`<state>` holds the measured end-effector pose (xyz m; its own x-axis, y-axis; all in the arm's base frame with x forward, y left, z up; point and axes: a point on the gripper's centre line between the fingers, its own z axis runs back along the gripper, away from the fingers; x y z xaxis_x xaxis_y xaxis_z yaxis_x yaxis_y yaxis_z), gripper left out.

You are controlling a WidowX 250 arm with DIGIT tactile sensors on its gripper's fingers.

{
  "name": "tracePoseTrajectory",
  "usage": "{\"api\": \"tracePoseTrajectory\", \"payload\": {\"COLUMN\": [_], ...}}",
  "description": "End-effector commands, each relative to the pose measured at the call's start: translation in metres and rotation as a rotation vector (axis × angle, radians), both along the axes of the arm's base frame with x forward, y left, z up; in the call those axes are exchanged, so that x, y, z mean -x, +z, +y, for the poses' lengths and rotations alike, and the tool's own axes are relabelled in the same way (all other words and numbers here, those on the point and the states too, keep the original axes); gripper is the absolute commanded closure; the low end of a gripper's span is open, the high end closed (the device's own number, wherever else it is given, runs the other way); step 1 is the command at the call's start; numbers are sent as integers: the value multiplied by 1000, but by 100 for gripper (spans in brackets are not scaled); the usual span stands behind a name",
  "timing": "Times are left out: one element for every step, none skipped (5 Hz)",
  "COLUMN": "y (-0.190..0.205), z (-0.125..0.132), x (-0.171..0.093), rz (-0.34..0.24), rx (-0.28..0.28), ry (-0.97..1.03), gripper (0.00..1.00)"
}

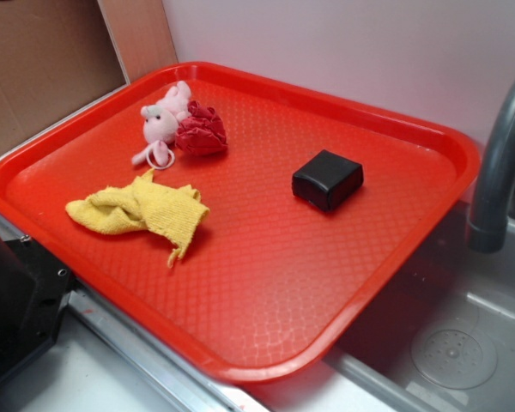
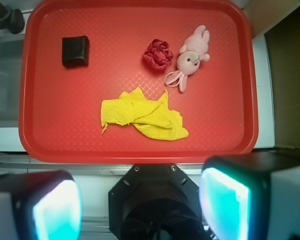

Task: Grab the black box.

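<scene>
Small glossy black box with rounded corners (image 2: 75, 51) at upper left of the wrist view, flat on red textured plastic tray (image 2: 215, 135), well apart from crumpled yellow cloth (image 2: 142, 116), pink plush rabbit (image 2: 191, 58) and red fabric ball (image 2: 158, 54). Gripper (image 2: 140, 205) at lower frame edge: spread wide, holding nothing, clear of the tray, presumably poised for approach.

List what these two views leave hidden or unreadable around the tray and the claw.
- Claw: in the wrist view only its lit pads show, blurred and cut by the bottom edge, with a wide gap between them; the fingertips are out of frame.
- Black box: no view shows its underside or any marking.
- Yellow cloth: its folds hide anything under it.
- Faucet: cut off by the exterior view's right edge.
</scene>
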<state>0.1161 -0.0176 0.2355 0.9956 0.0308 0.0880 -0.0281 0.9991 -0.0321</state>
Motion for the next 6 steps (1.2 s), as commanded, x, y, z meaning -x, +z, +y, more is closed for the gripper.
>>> {"api": "tracePoseTrajectory", "payload": {"y": [0,0,-2,-10,-16,-22], "z": [0,-2,-3,-5,-11,-18], "x": [0,-3,-10,-29,-51,-67], "rz": [0,0,14,3,-5,-31], "rx": [0,-16,-11,-28,-8,9], "ry": [0,-123,-240,-451,-686,-870], "gripper": [0,0,0,0,0,0]}}
